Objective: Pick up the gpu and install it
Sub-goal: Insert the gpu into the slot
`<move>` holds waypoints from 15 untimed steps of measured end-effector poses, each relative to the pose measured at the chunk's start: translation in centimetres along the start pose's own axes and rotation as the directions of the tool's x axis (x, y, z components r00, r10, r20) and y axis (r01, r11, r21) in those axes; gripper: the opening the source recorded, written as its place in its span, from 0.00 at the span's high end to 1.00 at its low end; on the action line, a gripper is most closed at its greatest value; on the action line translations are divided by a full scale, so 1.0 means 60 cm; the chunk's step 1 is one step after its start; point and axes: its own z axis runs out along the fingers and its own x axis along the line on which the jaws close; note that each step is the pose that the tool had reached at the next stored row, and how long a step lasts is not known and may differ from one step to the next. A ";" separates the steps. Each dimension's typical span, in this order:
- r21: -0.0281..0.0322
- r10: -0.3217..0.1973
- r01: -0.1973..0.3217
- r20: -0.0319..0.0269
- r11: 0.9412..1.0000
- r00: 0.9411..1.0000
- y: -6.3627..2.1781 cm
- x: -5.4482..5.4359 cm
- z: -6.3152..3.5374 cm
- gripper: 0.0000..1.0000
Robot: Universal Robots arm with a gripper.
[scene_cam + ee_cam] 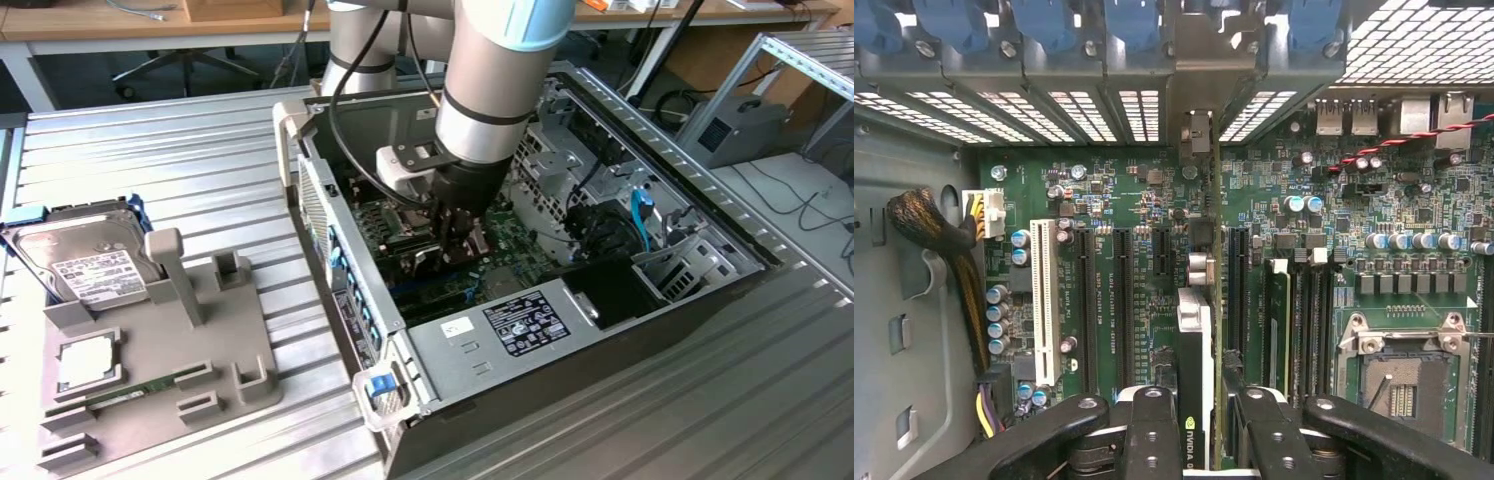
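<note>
Inside case (667, 215), wrist view: gripper (1199, 420) clamps gpu (1194, 350) edge-on.

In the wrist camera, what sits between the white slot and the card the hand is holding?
Two long black expansion slots on the green motherboard lie between the white slot and the gpu in the hand, per the wrist view.

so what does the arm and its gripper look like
The arm is a thick round tube in silver-grey metal, with a pale blue cap at the joint near the top and a black band around it lower down. A black cable runs along it. Below sits a white-grey wrist block, then the black gripper. In the wrist view its fingers are black bars with round screw heads.
</note>
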 end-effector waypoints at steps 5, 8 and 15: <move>0.000 0.000 0.000 0.000 1.000 1.000 0.000 0.000 0.002 0.73; 0.000 0.000 0.000 0.000 1.000 1.000 0.000 0.000 0.003 0.73; 0.000 0.000 0.000 0.000 1.000 1.000 0.000 0.000 0.005 0.73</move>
